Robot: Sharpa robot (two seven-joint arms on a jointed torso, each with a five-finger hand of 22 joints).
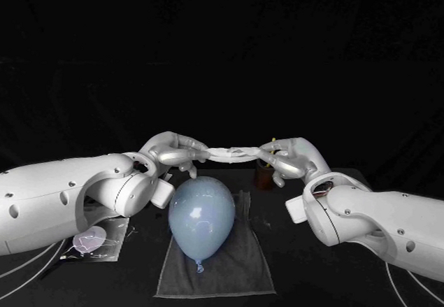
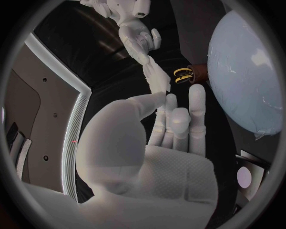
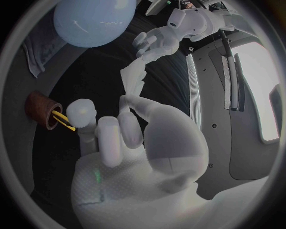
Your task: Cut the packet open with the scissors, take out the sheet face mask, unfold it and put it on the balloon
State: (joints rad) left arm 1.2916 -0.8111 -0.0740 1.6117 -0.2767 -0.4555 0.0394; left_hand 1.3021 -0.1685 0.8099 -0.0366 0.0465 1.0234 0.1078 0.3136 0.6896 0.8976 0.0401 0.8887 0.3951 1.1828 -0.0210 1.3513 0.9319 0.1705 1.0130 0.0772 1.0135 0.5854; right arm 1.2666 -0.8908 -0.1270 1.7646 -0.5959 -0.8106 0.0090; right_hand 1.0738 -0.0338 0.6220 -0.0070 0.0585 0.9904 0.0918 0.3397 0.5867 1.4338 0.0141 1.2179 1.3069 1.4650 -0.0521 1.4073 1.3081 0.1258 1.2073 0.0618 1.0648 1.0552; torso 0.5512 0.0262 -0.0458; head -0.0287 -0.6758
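Mask (image 1: pixel 234 153) spans left hand (image 1: pixel 176 153), right hand (image 1: pixel 292 160).

- A black table (image 1: pixel 314 299) fills the lower part of the head view.
- Behind it hangs a black cloth (image 1: pixel 228 56) with soft folds, like a wall.
- The cloth and the table are both very dark.

The pale blue oval balloon (image 1: pixel 200 219) on a grey cloth (image 1: pixel 239 277) blocks the middle, a brown round cup (image 1: pixel 265 178) just behind on the right; passable strips of black table (image 1: pixel 314 292) flank the cloth
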